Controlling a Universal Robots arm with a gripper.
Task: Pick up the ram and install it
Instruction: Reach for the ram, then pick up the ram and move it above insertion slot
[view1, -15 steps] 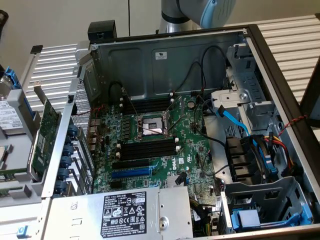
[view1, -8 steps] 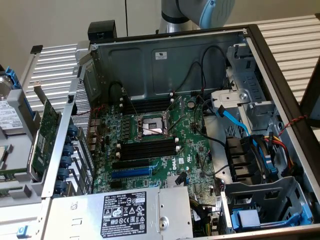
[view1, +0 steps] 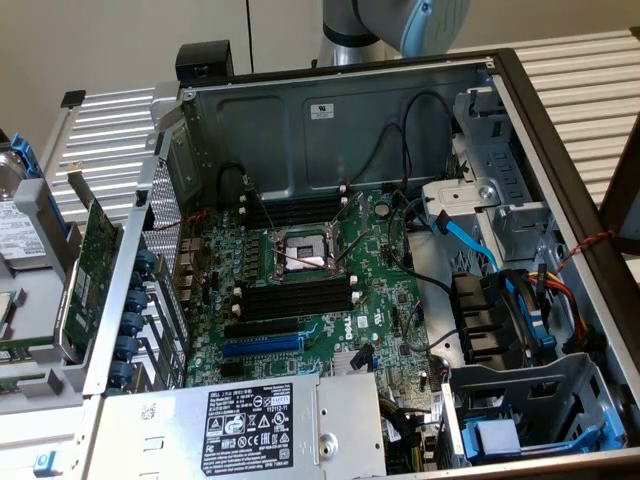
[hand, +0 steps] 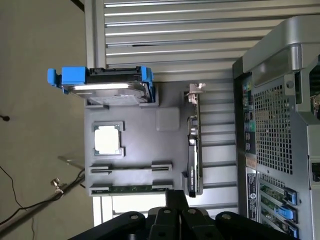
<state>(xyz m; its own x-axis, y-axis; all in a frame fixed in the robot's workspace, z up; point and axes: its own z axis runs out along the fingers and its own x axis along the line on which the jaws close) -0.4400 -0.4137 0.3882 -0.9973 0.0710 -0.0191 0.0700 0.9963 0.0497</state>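
Item: the ram (hand: 132, 189), a thin green stick, seen edge-on.
Location: outermost groove of the grey parts tray (hand: 135, 150), on the side away from the hard drive (hand: 107, 87).
Long axis: along the tray's edge, crosswise to the upright expansion card (hand: 192, 150).
Bearing from hand: the stick lies below the gripper (hand: 176, 196) and off to one side, its nearer end close to the fingertips.
Hand: fingers pressed together, carrying nothing.
Arm: single, poised above the tray.
Appearance: only a narrow green edge shows between dark end holders.

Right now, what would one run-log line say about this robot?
gripper: shut, empty | ram: in grey tray, not picked up | gripper at: tray, near ram
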